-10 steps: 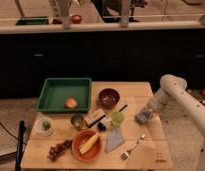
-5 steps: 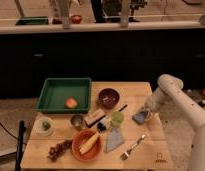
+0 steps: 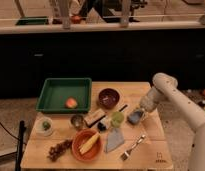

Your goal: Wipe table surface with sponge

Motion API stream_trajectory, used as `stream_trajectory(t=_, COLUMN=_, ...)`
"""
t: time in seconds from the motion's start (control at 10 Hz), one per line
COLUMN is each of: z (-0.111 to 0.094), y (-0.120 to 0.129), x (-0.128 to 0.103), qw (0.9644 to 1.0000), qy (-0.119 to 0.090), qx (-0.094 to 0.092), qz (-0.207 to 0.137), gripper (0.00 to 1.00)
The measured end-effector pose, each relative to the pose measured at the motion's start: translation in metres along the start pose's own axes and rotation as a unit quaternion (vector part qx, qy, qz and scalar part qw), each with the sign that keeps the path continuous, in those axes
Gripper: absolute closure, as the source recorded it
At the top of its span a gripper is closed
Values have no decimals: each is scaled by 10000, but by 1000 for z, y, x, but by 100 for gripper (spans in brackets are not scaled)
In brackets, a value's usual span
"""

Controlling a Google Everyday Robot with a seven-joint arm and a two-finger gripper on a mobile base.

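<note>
The table surface is a light tan wooden top with a small dark logo mark at its front right corner. The sponge, a small blue-grey block, lies on the wood at the right middle, just right of a small green cup. My gripper, on the white arm that reaches in from the right, is down on the sponge and shut on it, holding it against the tabletop.
A green tray holding an orange fruit stands at the back left, with a dark red bowl beside it. A metal cup, an orange bowl, a pale-blue cloth and a fork lie nearer the front.
My gripper has moved left and slightly toward the front across the tabletop, and the sponge has moved with it toward the green cup.
</note>
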Motion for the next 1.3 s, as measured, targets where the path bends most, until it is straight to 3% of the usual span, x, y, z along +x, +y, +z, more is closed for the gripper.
stream_trajectory(t=0.3, z=0, y=23, x=-19, qw=9999, qy=-70, qx=-82, qz=133, gripper=100)
stream_trajectory(t=0.5, z=1, y=50, x=-22, qw=9990, qy=-109, qx=-99, qz=418, gripper=100)
stream_trajectory(t=0.8, z=-9, y=76, x=-10, qw=9971, qy=92, qx=-108, qz=753, gripper=100)
stream_trajectory(t=1.0, z=-16, y=74, x=1, qw=9964, qy=284, qx=-105, qz=790, gripper=100)
stream_trajectory(t=1.3, z=-16, y=46, x=23, qw=9965, qy=445, qx=-83, qz=710, gripper=100)
